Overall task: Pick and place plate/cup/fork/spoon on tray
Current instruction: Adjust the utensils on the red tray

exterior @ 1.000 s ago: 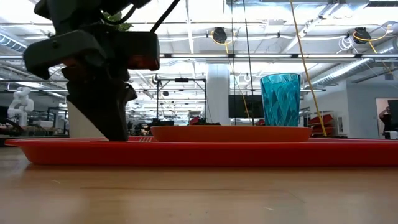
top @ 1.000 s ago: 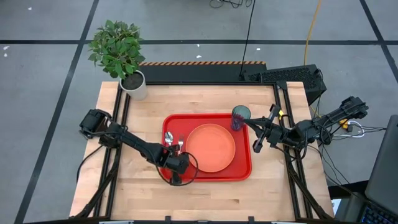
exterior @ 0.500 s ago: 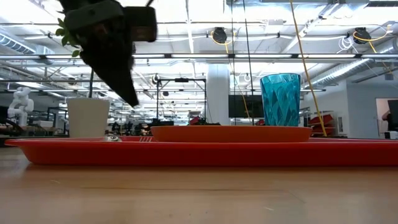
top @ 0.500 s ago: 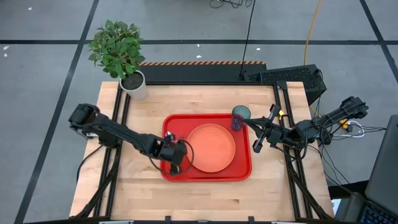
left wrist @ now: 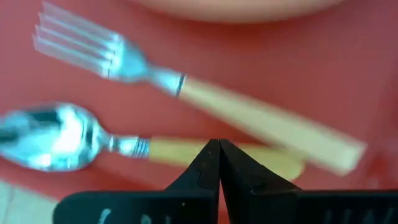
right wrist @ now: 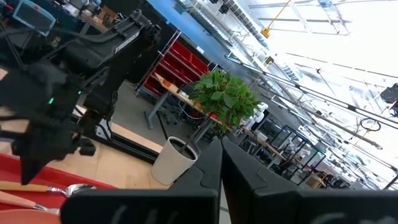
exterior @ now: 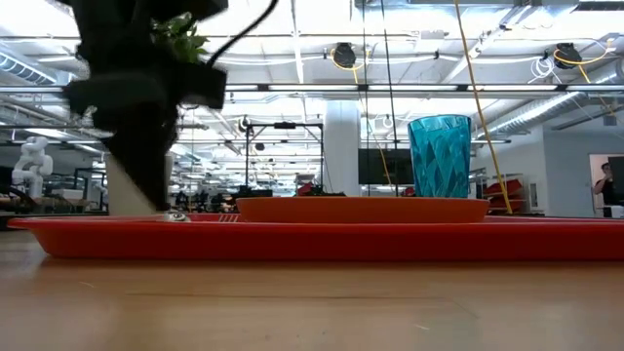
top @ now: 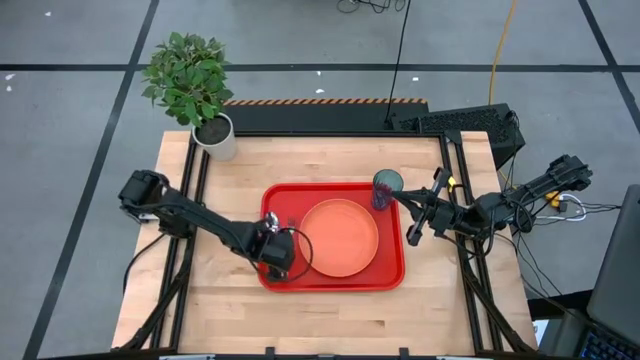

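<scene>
Left wrist view: the left end effector (left wrist: 219, 163), closed and empty, has swung back over the spoon (left wrist: 93, 140) and fork (left wrist: 186, 93), both lying on the tray (left wrist: 348, 68); all four items look placed.

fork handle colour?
Pale orange on the fork; left wrist view shows it best.

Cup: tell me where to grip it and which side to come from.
Grip the cup around its ribbed wall near mid-height, coming in level from the right gripper's side. It stands upright at the tray's far right corner, clear of the plate, so that side looks open. It tapers slightly, so a lower grip probably risks slipping.
</scene>
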